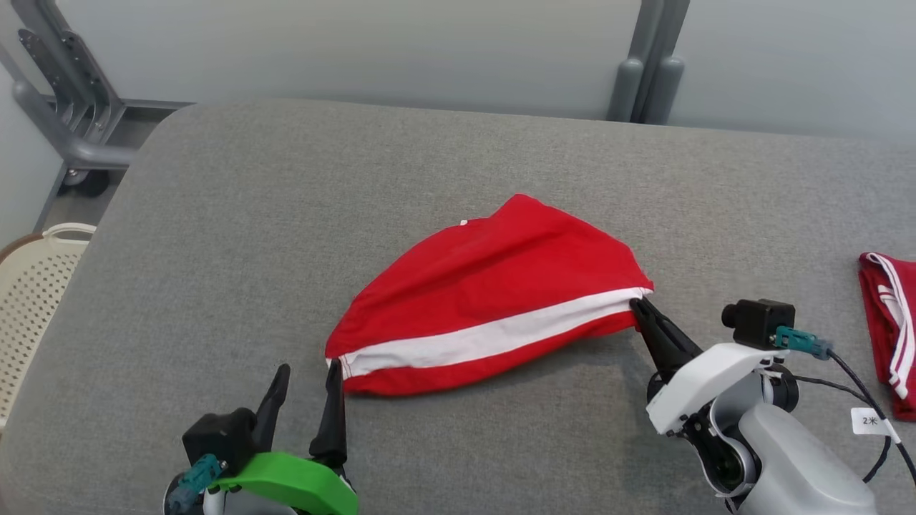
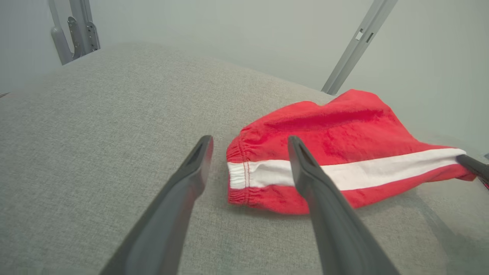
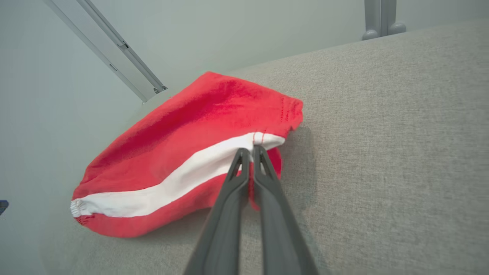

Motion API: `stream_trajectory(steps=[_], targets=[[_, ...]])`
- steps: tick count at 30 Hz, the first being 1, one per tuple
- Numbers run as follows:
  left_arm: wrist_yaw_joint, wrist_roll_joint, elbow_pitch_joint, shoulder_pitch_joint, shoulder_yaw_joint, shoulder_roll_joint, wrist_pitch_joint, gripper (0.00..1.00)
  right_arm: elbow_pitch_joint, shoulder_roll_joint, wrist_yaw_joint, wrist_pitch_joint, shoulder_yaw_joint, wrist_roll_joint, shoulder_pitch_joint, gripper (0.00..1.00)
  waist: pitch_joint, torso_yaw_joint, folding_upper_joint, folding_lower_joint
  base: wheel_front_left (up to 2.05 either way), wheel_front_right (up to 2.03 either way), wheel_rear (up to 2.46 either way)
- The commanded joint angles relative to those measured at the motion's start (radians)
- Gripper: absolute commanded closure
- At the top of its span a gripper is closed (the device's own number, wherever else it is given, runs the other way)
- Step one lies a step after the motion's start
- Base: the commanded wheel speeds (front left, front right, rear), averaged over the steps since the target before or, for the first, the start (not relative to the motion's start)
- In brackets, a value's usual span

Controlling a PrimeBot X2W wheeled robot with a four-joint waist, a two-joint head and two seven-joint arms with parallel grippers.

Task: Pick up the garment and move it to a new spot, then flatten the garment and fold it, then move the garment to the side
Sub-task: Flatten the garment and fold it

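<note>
The garment (image 1: 494,293) is a pair of red shorts with a white side stripe, lying bunched on the grey padded table (image 1: 286,214). My right gripper (image 1: 639,307) is shut on the garment's right hem end, its fingers pinching the cloth at the stripe (image 3: 250,151). My left gripper (image 1: 309,373) stands open just left of the elastic waistband end (image 2: 238,175), its right finger (image 2: 301,164) in front of the cloth, nothing between the fingers. The garment (image 2: 344,149) sags between both ends, and the right gripper's fingertip (image 2: 471,165) shows at its far end.
A second red garment with white stripes (image 1: 891,329) lies at the table's right edge beside a white tag (image 1: 868,420). A cream perforated basket (image 1: 32,286) stands off the left side. Grey metal frame legs (image 1: 71,107) rise behind the table.
</note>
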Motion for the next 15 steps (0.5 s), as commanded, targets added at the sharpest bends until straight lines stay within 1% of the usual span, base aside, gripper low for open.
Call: stream_trajectory(steps=[1,7,10,12,15], targets=[[-0.011,-0.012,0.012,0.019,-0.004,-0.003,0.012,0.0,-0.031,-0.006,0.0,0.018,-0.023,-0.02,0.034,1.0,-0.02,-0.025,0.0,0.0,0.0,0.0,0.0],[-0.058,-0.067,0.081,0.02,-0.026,-0.018,0.066,0.0,-0.126,0.027,0.0,0.09,-0.125,-0.103,0.115,1.0,-0.021,-0.045,0.0,0.0,0.0,0.0,0.0],[-0.078,-0.071,0.154,-0.014,-0.041,-0.026,0.088,0.0,-0.165,0.053,0.0,0.124,-0.168,-0.143,0.14,1.0,-0.017,-0.051,0.0,0.0,0.0,0.0,0.0],[-0.091,-0.075,0.213,-0.037,-0.054,-0.041,0.103,0.0,-0.186,0.067,0.0,0.147,-0.193,-0.167,0.152,1.0,-0.012,-0.057,0.0,0.0,0.0,0.0,0.0],[-0.115,-0.08,0.297,-0.08,-0.061,-0.061,0.097,0.0,-0.218,0.09,0.0,0.178,-0.22,-0.197,0.162,1.0,-0.001,-0.067,0.0,0.0,0.0,0.0,0.0]])
